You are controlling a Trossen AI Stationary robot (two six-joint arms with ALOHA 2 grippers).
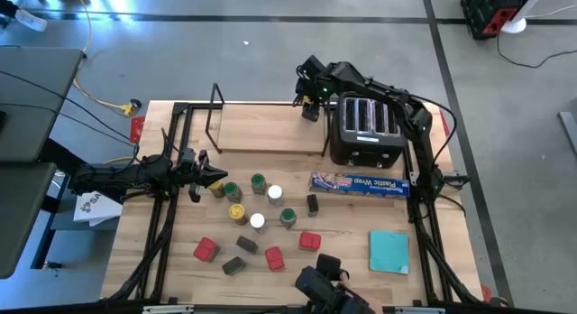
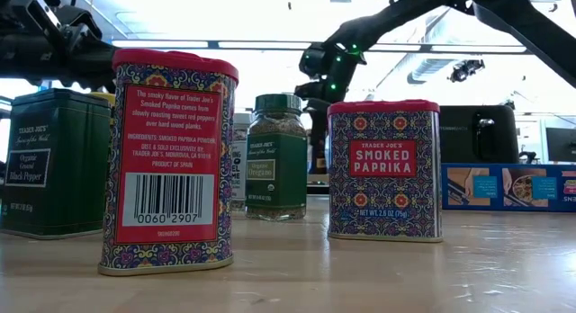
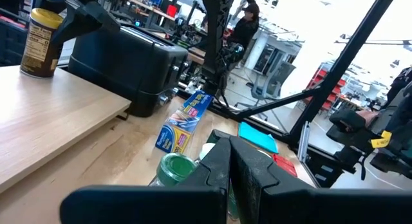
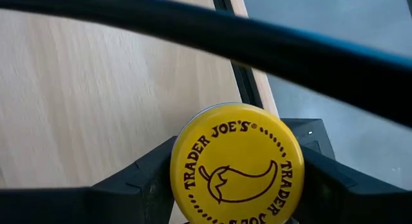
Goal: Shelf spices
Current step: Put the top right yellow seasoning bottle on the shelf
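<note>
Yellow-lidded jar (image 4: 236,165) sits clamped upright between my right gripper (image 1: 311,109) fingers, directly above the shelf (image 1: 270,129) plank near the toaster (image 1: 365,129). My left gripper (image 1: 209,177), fingers closed and empty, hovers beside the remaining spices (image 1: 257,206).

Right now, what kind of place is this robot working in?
Probably a robotics lab or workshop staged as a kitchen counter. A wooden table sits in a black frame on a concrete floor, holding a toaster and spice tins. Behind are workbenches and a person.
</note>
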